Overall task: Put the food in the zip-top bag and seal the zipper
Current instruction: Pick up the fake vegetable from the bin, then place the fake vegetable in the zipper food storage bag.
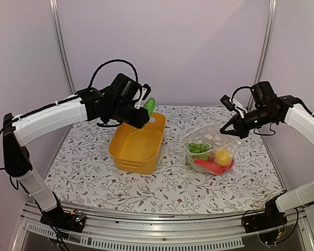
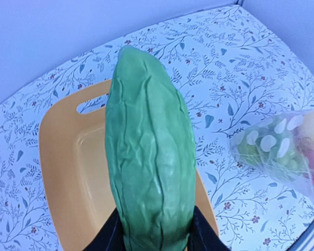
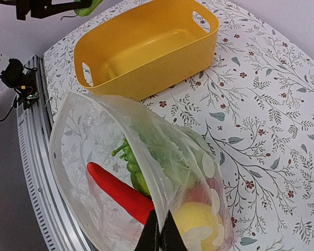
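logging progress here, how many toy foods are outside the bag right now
1: the green wrinkled vegetable, held by the left gripper above the yellow basket. The others seen sit inside the zip-top bag; none shows in the basket.

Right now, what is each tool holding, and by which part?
The left tool grips the green vegetable by one end. The right tool pinches the zip-top bag by its upper edge.
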You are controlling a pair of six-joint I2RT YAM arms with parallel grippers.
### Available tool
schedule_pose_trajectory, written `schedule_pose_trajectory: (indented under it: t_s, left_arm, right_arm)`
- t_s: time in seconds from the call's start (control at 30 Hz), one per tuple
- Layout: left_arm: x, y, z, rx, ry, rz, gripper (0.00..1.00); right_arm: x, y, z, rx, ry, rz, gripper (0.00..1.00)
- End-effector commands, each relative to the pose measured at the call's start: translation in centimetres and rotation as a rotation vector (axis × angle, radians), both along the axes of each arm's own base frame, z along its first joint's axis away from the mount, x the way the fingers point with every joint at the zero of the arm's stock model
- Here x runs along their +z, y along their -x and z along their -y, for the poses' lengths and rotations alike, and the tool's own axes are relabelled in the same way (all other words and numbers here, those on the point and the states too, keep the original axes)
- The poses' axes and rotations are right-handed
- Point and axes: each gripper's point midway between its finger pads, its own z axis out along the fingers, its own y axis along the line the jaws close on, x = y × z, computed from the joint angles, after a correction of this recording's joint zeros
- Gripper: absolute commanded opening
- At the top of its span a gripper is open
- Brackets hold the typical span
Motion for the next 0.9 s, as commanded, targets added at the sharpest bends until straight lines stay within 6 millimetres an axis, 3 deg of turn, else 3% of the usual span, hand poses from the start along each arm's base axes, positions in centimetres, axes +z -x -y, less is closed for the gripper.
schedule_pose_trajectory:
  t_s: [0.0, 0.17, 0.33, 0.6, 0.77, 0.87]
  left_arm:
    - [5.1, 3.0, 3.3, -0.171, 0.04, 0.144, 0.23]
    - [8.2, 6.8, 6.9, -0.339, 0.06, 0.227, 0.23]
    - [9.5, 11.3, 10.3, -0.536, 0.049, 0.368, 0.23]
    - [9.1, 17.5, 14.5, -0.842, 0.053, 0.444, 0.27]
    - [7.7, 18.4, 15.9, -0.932, -0.066, 0.488, 0.28]
    - [7.2, 19.4, 16.9, -0.99, -0.051, 0.484, 0.28]
  right_arm:
    - [1.0, 0.2, -0.4, 0.028, -0.005, 0.003, 0.0]
    - [0.9, 1.1, -1.1, 0.064, -0.011, -0.023, 0.0]
    - [1.5, 1.7, -1.6, 0.094, -0.025, -0.017, 0.0]
    - [2.3, 1.9, -1.5, 0.1, -0.016, -0.019, 0.0]
    - [2.6, 2.3, -1.5, 0.112, -0.014, -0.022, 0.0]
    - [2.4, 2.9, -1.7, 0.127, -0.024, -0.039, 0.0]
